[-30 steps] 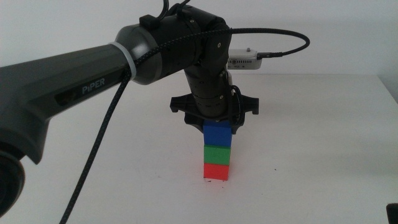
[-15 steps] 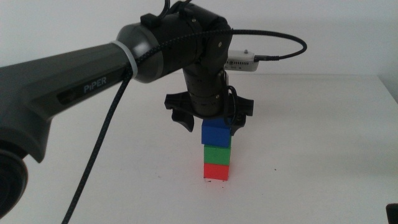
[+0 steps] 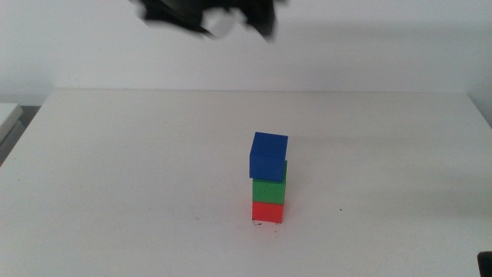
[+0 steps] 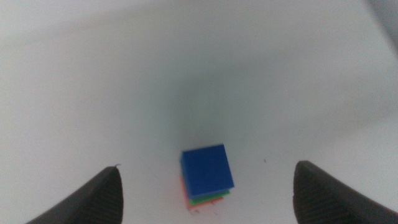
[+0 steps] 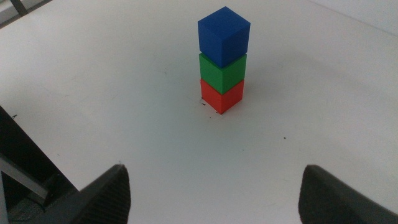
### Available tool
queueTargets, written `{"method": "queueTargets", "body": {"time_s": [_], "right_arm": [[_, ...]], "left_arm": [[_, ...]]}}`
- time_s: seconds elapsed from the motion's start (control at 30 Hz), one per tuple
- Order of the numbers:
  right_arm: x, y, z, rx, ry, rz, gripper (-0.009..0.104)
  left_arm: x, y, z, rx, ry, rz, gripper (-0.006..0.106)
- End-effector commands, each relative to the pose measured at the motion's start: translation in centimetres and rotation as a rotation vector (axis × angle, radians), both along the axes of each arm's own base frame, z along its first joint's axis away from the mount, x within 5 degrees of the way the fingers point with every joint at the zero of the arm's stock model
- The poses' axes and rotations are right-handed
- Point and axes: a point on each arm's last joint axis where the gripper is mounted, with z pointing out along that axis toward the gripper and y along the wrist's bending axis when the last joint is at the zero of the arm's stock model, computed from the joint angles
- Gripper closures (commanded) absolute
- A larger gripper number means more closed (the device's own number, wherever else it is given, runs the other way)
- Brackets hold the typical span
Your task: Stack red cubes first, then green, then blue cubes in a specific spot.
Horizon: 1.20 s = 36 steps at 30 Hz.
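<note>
Standing on the white desk (image 3: 115, 169), slightly right of centre and toward the near edge, was a three-cube stack. Red cube (image 3: 267, 211) at the bottom, resting on the desk surface with a few tiny dark scuff marks (image 3: 260, 224) at its near-left foot. Green cube (image 3: 269, 190) sat squarely on the red. Blue cube (image 3: 268, 156) on top of the green, but twisted a little about the vertical and shifted slightly left, so its edges did not line up with the two below. Nothing was touching the stack.

Left gripper (image 4: 205, 186) was well above the stack, looking almost straight down on it: blue top face (image 4: 208, 170) centred between the two dark fingers (image 4: 93, 199), with slivers of green (image 4: 208, 200) and red (image 4: 186, 198) showing at its edge. Fingers released, spread wide, well apart from the cubes. In the middle view it was only a blurred dark shape (image 3: 207, 15) at the far top edge.

Right gripper (image 5: 214, 186) waited high over the desk on the right, facing the stack from a distance; red (image 5: 222, 97), green (image 5: 222, 70) and blue (image 5: 224, 35) all visible from that side. Its fingers (image 5: 106, 193) were also released, wide apart, holding nothing.
</note>
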Motion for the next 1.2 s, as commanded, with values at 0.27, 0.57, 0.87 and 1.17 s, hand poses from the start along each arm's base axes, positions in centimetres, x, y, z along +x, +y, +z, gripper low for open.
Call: {"method": "queueTargets", "body": {"time_s": [0.27,0.57,0.87,1.17], "right_arm": [[0.1,0.0,-0.1,-0.007,-0.018,0.005,0.002],[0.0,-0.1,-0.1,-0.005,-0.019,0.005,0.002],[0.0,0.0,-0.1,-0.006,-0.016,0.005,0.002],[0.0,0.0,-0.1,-0.006,-0.016,0.005,0.002]], "left_arm": [[-8.3,10.0,6.3,0.078,-0.334,-0.002,0.007],[-13.4,17.3,2.5,0.032,-0.424,0.198,0.007],[-15.9,18.2,-1.2,-0.074,-0.493,0.306,0.007],[-16.2,18.3,-1.1,-0.064,-0.517,0.311,0.007]]}}
